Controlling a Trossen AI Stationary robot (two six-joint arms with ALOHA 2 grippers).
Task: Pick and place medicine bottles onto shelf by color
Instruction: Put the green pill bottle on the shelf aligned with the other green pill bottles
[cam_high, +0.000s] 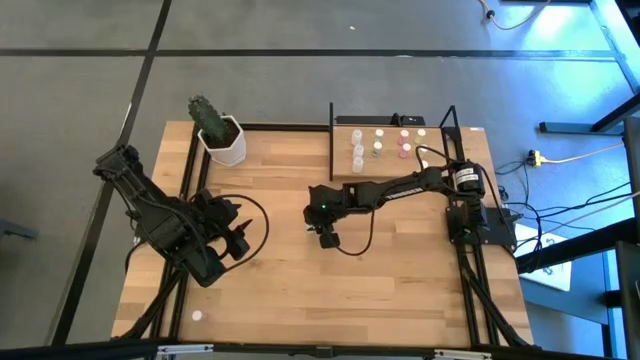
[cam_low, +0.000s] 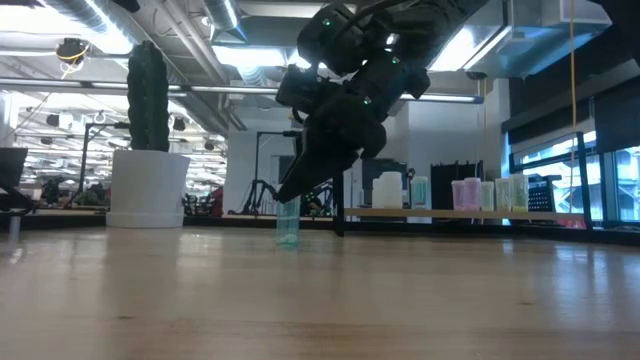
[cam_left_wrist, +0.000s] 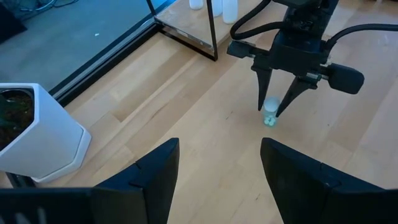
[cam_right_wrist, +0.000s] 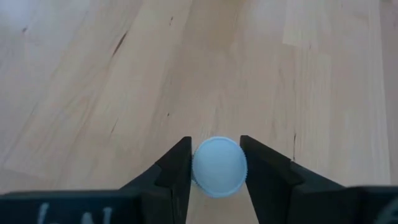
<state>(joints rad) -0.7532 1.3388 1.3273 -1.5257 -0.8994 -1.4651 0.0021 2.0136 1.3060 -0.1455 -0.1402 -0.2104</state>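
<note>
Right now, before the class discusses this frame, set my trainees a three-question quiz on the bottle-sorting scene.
1. True or false: the right gripper has its fingers on either side of a bottle standing on the tabletop.
2. Which thing stands at the table's far left corner? A) the shelf B) the plant pot C) a cardboard box
3. Fill in: the left gripper waits with its fingers ____.

Key
1. True: the wrist view shows the cap between both fingers.
2. B
3. open
</note>
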